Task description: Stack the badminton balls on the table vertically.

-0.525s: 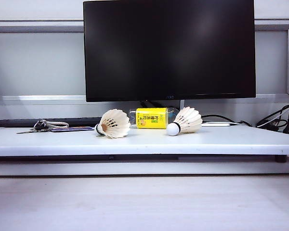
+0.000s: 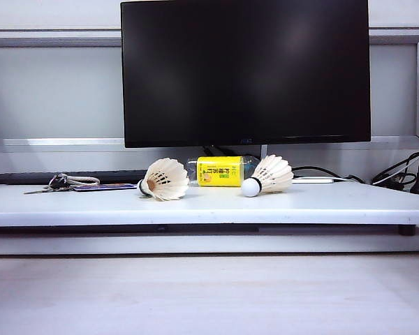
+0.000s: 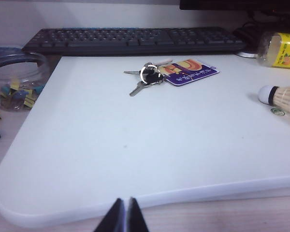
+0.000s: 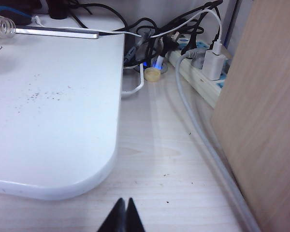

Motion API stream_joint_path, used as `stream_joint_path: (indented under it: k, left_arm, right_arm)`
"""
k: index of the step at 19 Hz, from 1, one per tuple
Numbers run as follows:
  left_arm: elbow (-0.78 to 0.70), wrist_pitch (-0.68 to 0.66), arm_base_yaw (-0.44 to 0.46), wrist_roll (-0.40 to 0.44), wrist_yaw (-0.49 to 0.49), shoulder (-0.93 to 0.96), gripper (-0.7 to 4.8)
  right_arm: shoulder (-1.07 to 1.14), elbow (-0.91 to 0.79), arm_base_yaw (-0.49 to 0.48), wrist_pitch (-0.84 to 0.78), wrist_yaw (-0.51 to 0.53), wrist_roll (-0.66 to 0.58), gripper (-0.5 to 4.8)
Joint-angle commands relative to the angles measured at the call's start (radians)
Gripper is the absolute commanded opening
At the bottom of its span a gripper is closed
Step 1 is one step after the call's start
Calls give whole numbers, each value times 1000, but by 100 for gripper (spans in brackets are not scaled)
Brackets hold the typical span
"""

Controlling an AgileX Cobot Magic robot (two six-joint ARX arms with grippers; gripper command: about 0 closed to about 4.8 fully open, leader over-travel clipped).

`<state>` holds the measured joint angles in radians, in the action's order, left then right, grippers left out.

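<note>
The left gripper (image 3: 123, 215) has its fingers together on nothing and hangs short of the near edge of the table (image 3: 135, 154); the right gripper (image 4: 123, 215), likewise closed and empty, sits off the table's other near corner over the wood surface (image 4: 174, 174). Neither arm appears in the exterior view. Both balls lie on their sides, well apart, the left ball (image 2: 165, 179) and right ball (image 2: 267, 175) flanking a yellow bottle (image 2: 220, 171), so I judge the stacking not yet begun: picking, uprighting and nesting are all left.
</note>
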<state>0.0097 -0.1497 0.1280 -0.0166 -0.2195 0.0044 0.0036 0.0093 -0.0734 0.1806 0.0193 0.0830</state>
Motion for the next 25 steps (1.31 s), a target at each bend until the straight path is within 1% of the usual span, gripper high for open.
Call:
stream_joint_path:
  k: [1, 9, 11, 13, 15, 17, 19, 20, 21, 22, 23, 24, 25]
  left_arm:
    - [-4, -13, 0, 1, -2, -3, 25]
    - [-4, 2, 0, 1, -3, -3, 25]
    - [-4, 17, 0, 1, -39, -3, 25]
    - [-4, 18, 0, -2, -47, -3, 25]
    - [-4, 17, 0, -24, -54, -3, 25]
    - [-5, 17, 0, -25, -83, -3, 25]
    - [-5, 18, 0, -33, -85, -3, 25]
    - [-5, 17, 0, -100, -98, -3, 25]
    - [-5, 17, 0, -146, -105, -3, 25]
    - [-5, 17, 0, -250, -126, -3, 25]
    - [-5, 16, 0, -304, -125, -3, 25]
    - [-5, 16, 0, -374, -125, -3, 25]
    - [-5, 16, 0, -401, -126, -3, 25]
  right_arm:
    - [-2, 0, 1, 1, 2, -5, -5]
    - [-2, 0, 1, 1, 3, -5, -5]
    - [-2, 0, 1, 1, 8, -6, -5]
    - [-2, 0, 1, 1, 10, -12, -5]
    - [-2, 0, 1, 1, 10, -13, -5]
    - [-2, 0, 1, 1, 10, -55, -5]
    - [-2, 0, 1, 1, 10, -145, -5]
    - [-2, 0, 1, 1, 10, -203, -5]
    - [-2, 0, 1, 2, 10, -233, -5]
    - [-2, 0, 1, 2, 11, -317, -5]
    - [-2, 0, 1, 2, 11, -369, -5]
    - [-2, 0, 1, 2, 15, -453, -5]
    - [-2, 0, 1, 2, 29, -493, -5]
